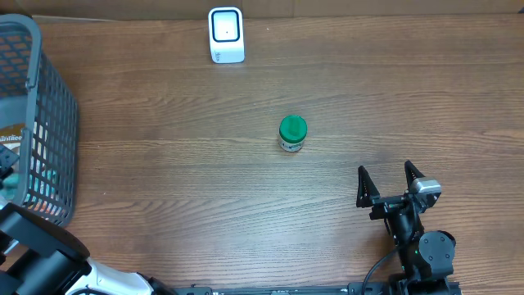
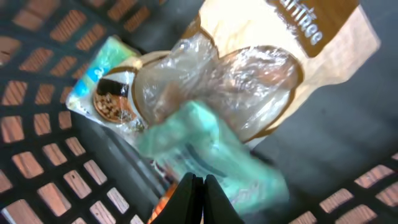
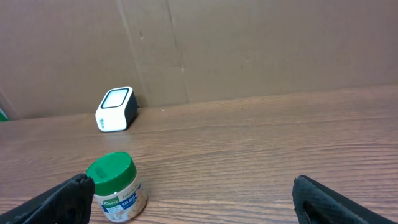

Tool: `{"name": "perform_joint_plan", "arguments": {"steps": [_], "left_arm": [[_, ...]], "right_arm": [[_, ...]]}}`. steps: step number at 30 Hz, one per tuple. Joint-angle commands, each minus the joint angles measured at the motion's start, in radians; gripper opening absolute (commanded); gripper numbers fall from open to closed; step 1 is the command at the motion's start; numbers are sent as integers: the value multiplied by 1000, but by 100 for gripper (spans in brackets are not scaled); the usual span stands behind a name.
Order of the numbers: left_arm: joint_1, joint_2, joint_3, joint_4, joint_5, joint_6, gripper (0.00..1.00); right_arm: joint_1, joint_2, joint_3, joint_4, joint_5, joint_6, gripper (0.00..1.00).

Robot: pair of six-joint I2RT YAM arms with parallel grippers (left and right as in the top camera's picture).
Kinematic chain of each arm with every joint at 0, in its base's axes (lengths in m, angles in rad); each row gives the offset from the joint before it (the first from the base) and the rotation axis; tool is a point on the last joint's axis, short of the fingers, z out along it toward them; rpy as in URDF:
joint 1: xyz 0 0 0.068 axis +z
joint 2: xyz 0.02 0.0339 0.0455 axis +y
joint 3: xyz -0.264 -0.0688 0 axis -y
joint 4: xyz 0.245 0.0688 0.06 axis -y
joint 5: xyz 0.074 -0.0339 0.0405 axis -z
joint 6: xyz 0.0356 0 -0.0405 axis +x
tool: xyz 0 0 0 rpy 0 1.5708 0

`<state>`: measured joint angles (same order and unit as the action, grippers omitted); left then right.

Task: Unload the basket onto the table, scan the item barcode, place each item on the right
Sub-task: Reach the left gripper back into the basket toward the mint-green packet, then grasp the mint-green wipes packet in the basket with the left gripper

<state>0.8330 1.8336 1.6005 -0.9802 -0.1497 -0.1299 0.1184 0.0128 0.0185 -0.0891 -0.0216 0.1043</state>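
Inside the grey basket (image 1: 51, 123) at the table's (image 1: 180, 188) left end lies a teal pouch (image 2: 211, 149), blurred, resting over a brown bag with a clear window (image 2: 249, 74). It looks soft, light and crinkly, with slippery film, so a pinch on a flat edge seam should serve best. The left pincer (image 2: 196, 183) has its jaws pressed together right at the pouch's near edge; whether film is caught between them I cannot tell. Well apart, the right pincer (image 1: 385, 169) gapes wide and empty, near a green-lidded jar (image 1: 292, 133), with the scanner (image 1: 226, 34) beyond.
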Motion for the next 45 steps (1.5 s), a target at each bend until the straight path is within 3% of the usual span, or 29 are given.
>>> {"name": "perform_joint_plan", "arguments": {"steps": [1,8,9,10,11,12,13,22,31,39,45], "left_arm": [[-3,-4,63,-25,17,19,4],[-3,-4,102,-73,49,18,4],[-3,-2,99,-78,55,17,11],[-3,-2,90,-77,54,10,34],[-3,-2,78,-73,54,0,67],[-2,-2,61,-66,54,-16,92],[-1,-2,37,-59,54,-39,100],[-2,-2,-101,39,54,-61,100],[-1,-2,-102,12,70,-314,100],[1,-1,-137,20,92,-359,100],[3,-1,-228,138,88,-410,100]], "right_arm": [[-1,-9,-10,5,2,1,100],[-1,-9,-10,5,2,1,100],[-1,-9,-10,6,2,1,100],[-1,-9,-10,5,2,1,100],[-1,-9,-10,6,2,1,100],[-1,-9,-10,6,2,1,100],[-1,-9,-10,6,2,1,100],[-1,-9,-10,6,2,1,100],[-1,-9,-10,6,2,1,100],[-1,-9,-10,6,2,1,100],[-1,-9,-10,5,2,1,100]]}}
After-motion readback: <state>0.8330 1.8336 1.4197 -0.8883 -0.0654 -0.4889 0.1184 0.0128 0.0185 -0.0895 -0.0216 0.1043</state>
